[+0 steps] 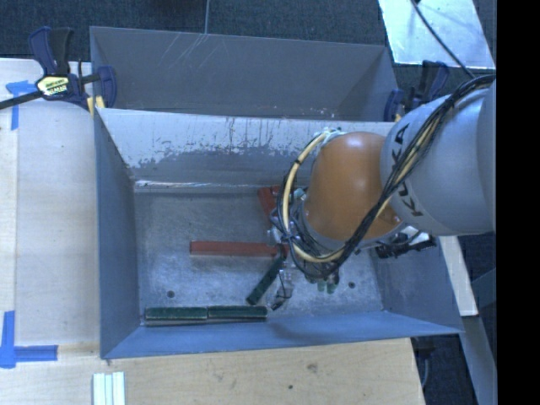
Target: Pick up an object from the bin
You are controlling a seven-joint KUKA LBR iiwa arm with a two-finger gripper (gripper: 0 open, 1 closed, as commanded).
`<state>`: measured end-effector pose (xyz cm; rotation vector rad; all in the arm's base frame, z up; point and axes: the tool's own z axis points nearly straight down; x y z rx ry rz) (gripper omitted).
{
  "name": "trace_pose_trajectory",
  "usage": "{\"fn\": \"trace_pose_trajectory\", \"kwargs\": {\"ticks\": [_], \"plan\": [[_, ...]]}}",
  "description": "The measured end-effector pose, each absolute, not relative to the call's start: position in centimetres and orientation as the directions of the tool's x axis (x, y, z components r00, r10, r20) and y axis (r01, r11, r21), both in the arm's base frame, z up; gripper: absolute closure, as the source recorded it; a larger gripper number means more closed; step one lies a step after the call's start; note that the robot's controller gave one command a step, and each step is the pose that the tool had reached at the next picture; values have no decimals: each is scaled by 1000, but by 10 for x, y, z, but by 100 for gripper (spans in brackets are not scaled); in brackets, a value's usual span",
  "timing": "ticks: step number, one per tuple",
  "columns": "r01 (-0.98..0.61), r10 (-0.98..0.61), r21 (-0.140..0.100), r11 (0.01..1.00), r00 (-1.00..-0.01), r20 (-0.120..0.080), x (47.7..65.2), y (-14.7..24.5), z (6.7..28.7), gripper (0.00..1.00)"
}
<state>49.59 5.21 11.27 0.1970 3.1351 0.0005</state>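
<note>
You see the gripper (283, 287) low in the bin (118, 226), right of the middle, under the orange cover (350, 188) of the arm. It is just beside a short dark green stick (258, 293) that lies tilted on the floor. Whether the gripper is spread or closed, you cannot tell. A red-brown strip (228, 247) lies near on the left, and a long green bar (205, 314) lies along the front wall.

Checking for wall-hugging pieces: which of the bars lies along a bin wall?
The long dark green bar, flat along the near wall. The reddish-brown bar lies mid-floor; the short dark bar sits slanted beside the gripper.
</note>
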Motion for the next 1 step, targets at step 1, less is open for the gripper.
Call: {"fn": "trace_pose_trajectory", "kwargs": {"ticks": [1], "plan": [[323,323,0,946,-946,0,536,61,71,0]]}}
